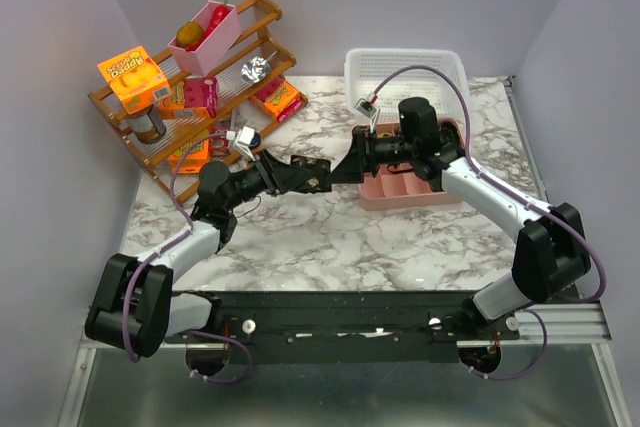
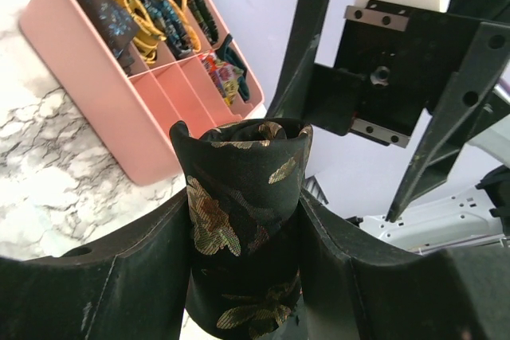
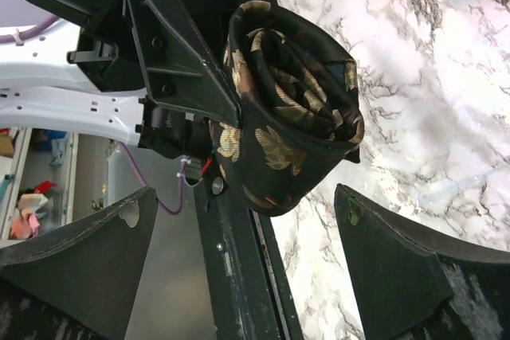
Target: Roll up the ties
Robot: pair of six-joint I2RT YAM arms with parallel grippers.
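Your left gripper clamps the rolled tie so the coil cannot unwind; your right gripper, spread wide and empty, faces it, probably for handover.

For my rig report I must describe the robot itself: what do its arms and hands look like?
The left arm and right arm are black with one white link each. A thin purple cable loops along each arm. The left hand and right hand have two broad, matte black fingers, slightly scuffed.
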